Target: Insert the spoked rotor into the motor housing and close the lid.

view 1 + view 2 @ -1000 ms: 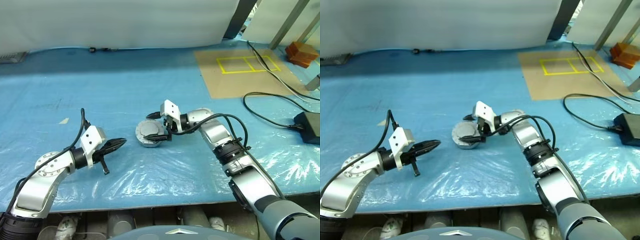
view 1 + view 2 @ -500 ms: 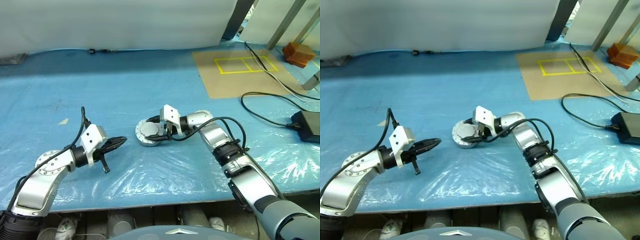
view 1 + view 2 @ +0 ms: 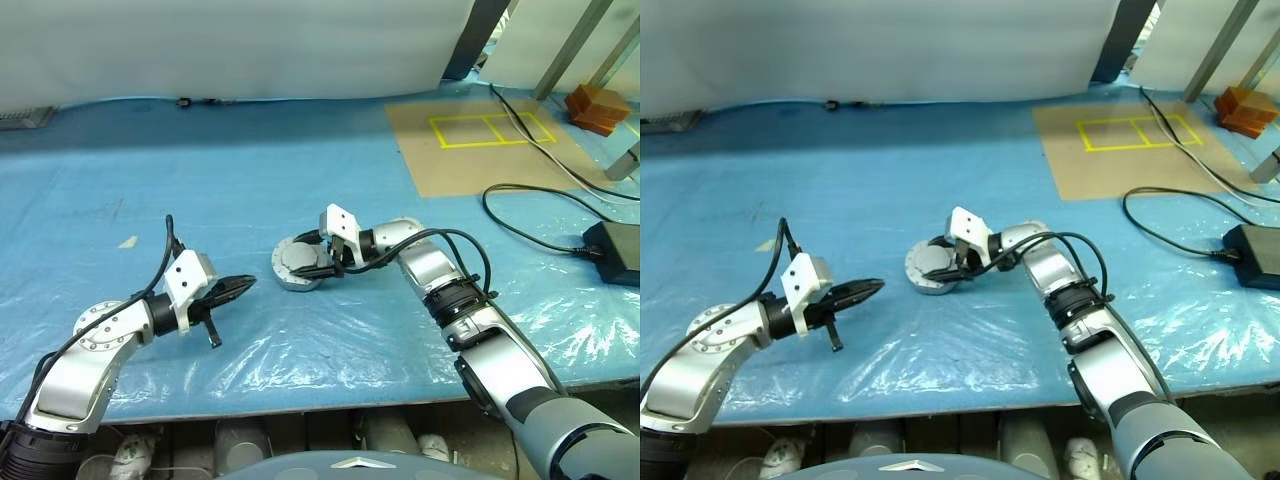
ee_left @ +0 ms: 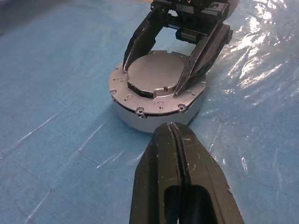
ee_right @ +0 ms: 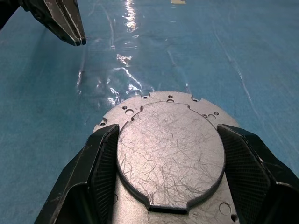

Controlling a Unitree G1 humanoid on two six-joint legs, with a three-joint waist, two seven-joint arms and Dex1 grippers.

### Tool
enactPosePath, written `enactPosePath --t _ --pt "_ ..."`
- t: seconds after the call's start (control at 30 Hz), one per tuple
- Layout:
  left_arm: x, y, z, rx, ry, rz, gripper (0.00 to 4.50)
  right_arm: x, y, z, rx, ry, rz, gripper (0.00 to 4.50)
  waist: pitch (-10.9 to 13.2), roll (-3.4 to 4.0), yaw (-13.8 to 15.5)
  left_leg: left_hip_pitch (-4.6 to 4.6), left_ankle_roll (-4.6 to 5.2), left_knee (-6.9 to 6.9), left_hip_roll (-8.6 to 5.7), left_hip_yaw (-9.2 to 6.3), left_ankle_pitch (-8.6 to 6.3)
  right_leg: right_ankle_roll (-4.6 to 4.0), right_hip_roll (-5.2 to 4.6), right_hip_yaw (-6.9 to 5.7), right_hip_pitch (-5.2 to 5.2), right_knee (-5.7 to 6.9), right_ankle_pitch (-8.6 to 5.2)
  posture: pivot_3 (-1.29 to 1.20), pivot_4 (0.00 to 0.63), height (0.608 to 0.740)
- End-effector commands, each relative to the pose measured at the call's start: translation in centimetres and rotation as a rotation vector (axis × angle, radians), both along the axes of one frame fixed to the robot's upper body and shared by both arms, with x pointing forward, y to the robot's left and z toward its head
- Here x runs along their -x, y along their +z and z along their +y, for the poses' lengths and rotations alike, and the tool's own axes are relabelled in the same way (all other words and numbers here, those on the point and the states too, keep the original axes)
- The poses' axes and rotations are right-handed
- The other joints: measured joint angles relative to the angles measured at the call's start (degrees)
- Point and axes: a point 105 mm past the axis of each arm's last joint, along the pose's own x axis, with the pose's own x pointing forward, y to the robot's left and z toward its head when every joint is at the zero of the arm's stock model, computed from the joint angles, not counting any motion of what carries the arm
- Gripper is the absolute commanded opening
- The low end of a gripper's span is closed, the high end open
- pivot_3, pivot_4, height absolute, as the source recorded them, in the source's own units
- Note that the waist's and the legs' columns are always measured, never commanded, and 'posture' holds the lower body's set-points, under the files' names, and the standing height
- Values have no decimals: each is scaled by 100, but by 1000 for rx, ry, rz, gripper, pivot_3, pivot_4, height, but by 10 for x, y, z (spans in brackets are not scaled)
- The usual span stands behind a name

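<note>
One motor housing (image 3: 297,268) with one lid (image 5: 170,154), two robot hands, one black power adapter (image 3: 612,252).

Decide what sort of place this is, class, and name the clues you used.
Probably a robotics lab or workshop bench: a table under blue plastic sheeting, yellow tape squares marked on a cardboard sheet, loose black cables and a power brick, and a silver motor assembly.

This looks like a workshop or robotics test lab. The long surface (image 3: 250,150) is covered in blue cloth with a clear plastic sheet (image 3: 330,350) laid over its near part. At far right a brown board (image 3: 470,150) carries yellow tape rectangles (image 3: 490,128). Black cables (image 3: 540,215) run to a black power brick (image 3: 615,250) at right. A white curtain (image 3: 230,45) hangs behind, beside bare metal frame legs (image 3: 575,45).
</note>
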Motion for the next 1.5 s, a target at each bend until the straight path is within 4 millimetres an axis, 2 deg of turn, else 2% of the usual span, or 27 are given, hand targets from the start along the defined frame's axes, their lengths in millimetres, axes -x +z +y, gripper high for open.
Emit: enactPosePath --t 0.03,0.2,0.53,0.7,0.83,1.0,1.1,1.27,1.5 --pt "2 7 -6 2 -22 -34 0 -1 -23 -13 96 -38 47 2981 0 0 0 0 0 0 0 0 0 0 0 0 1 1 0 0 150 740" --pt "2 7 -10 6 -33 -34 0 0 -44 -30 139 -61 106 2981 -11 1 11 4 0 0 0 0 0 0 -1 0 3 3 0 0 150 740" --pt "0 10 -12 10 -40 -43 0 -2 -46 -24 151 -63 75 2981 -27 -1 22 9 1 0 -1 0 -1 -1 -6 -2 13 0 0 0 150 740" --pt "2 9 -14 12 -44 -40 0 2 -56 -22 216 -58 50 2981 -50 2 3 18 2 -1 -1 0 -2 0 -5 0 19 2 -1 0 150 740" --pt "2 9 -16 18 -44 -41 0 9 -73 -34 315 -43 65 2981 -80 20 3 26 11 -3 -1 0 -7 1 -6 0 27 1 -1 0 150 740" --pt "-4 8 -18 29 -28 -43 0 2 -64 -26 259 -113 123 2981 -112 38 2 42 21 -12 -2 0 -13 5 -6 0 44 -9 -4 0 150 740" --pt "-15 6 -23 32 3 -27 0 4 -54 -20 185 -111 185 2981 -113 37 14 57 24 -20 -2 0 -16 24 -7 -3 55 -12 -16 0 150 740" --pt "-33 6 -30 45 12 -10 0 4 -54 -24 191 -121 186 2981 -116 39 2 57 14 -27 -4 0 -10 7 -8 -3 55 -29 -5 0 150 740" --pt "-45 4 -47 55 -43 2 0 4 -54 -27 183 -140 189 2981 -123 38 0 66 1 -98 -9 11 -2 4 -7 -9 67 -87 -4 0 150 740"
